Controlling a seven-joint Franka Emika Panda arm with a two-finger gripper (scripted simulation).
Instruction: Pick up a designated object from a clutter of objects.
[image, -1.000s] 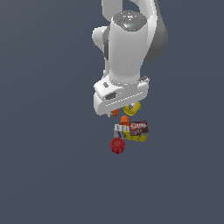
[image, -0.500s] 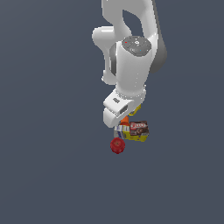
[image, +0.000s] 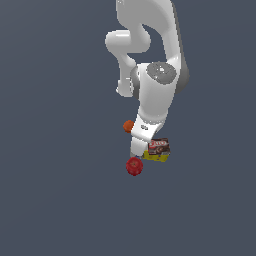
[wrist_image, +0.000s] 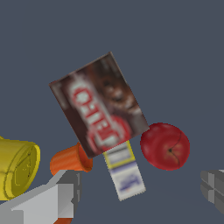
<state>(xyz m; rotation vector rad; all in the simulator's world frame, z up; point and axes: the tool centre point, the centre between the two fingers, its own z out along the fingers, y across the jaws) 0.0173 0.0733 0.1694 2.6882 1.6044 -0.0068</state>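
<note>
We judge the pick to be in its approach stage: nothing is lifted yet, and the whole grasp is left to do. In the wrist view our fingers (wrist_image: 41, 203) stand spread wide apart, one at each lower corner of the picture, with nothing between them, so the gripper (wrist_image: 131, 197) is open and empty. The designated yellow carton (wrist_image: 124, 170) lies on the counter (image: 50, 200), and what we see of it here is mostly its white end panel with blue lettering and a yellow edge, poking out from under the brown-red box (wrist_image: 99, 105) that overlaps it. In the exterior view the carton shows as a yellow strip below that box, just beside the lowered gripper. The red round thing (wrist_image: 165, 145), which looks like an apple, sits just beside the carton's end, and an orange piece (wrist_image: 70, 159) lies close on the other side, with the yellow cup (wrist_image: 17, 168) beyond it. A second orange piece (image: 128, 126) shows by the arm in the exterior view. What remains, as we read it, is to settle over the carton's exposed end, close on it without catching the apple or the orange piece, and draw it out from under the box and up.
</note>
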